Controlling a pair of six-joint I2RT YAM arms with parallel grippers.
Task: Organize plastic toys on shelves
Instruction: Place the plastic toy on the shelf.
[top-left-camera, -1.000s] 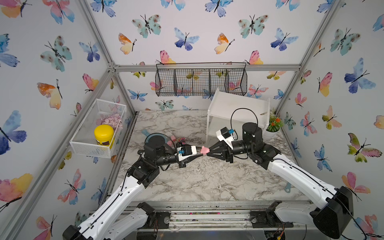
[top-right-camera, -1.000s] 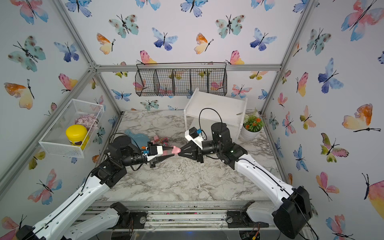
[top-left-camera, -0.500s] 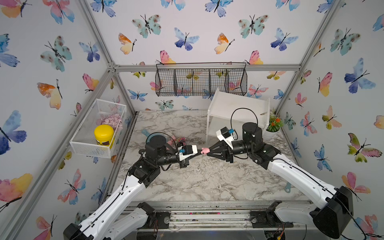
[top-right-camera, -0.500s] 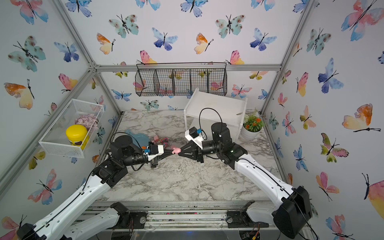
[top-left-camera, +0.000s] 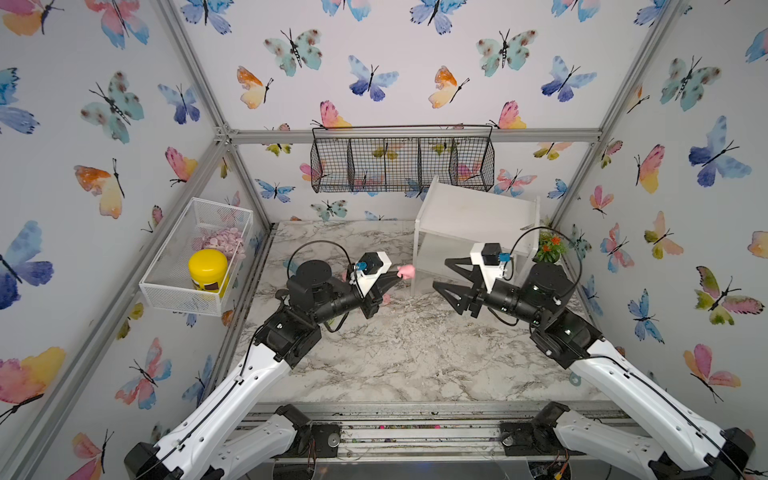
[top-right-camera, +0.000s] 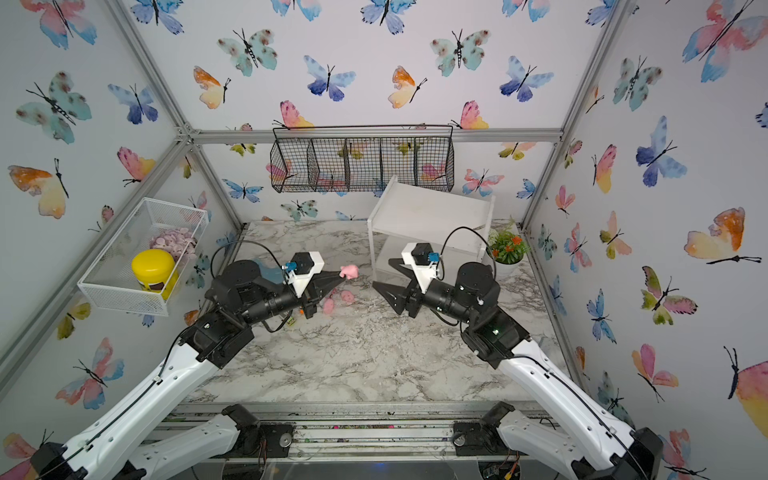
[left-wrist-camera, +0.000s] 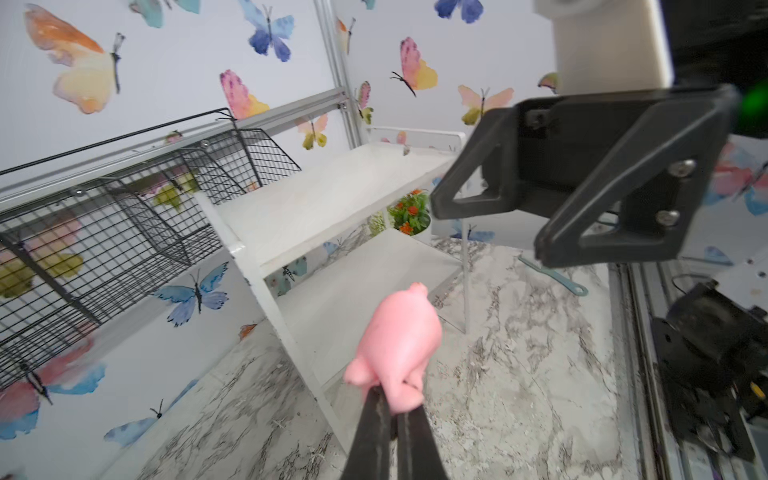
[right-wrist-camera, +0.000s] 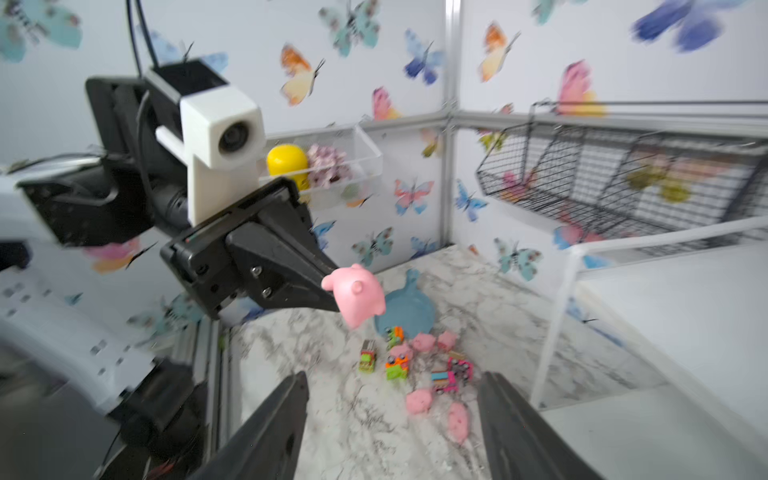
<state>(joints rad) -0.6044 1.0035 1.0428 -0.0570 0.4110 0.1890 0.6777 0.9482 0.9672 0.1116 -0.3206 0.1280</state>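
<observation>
The left end effector (top-left-camera: 397, 276) is pinched narrow on 1 pink pig (top-left-camera: 406, 271). It grips the pig by one end, so the body sticks out past the fingertips (left-wrist-camera: 376, 409). The pig hangs in the air at about 12 o'clock from the centre of the marble surface (top-left-camera: 395, 365), near the shelf but not touching it. At 3 o'clock from the pig, the right end effector (top-left-camera: 440, 273) faces it with jaws spread wide, holding nothing and clear of the toy.

The white 2-tier shelf (top-left-camera: 478, 208) stands at 1 o'clock on the surface. A black wire basket (top-left-camera: 401, 160) hangs on the rear wall at 12 o'clock. A white mesh basket (top-left-camera: 195, 253) sits on the side wall at 10 o'clock, and it holds a yellow jar (top-left-camera: 208, 268) and pale pink discs (top-left-camera: 224, 239). A potted plant (top-left-camera: 550, 247) stands at 2 o'clock, just beside the shelf.

At 11 o'clock, the right wrist view shows a flat blue dish (right-wrist-camera: 405, 309) lying on the surface. Near it are 5 trucks (right-wrist-camera: 395, 365) and 5 more pigs (right-wrist-camera: 419, 401), scattered close together.
</observation>
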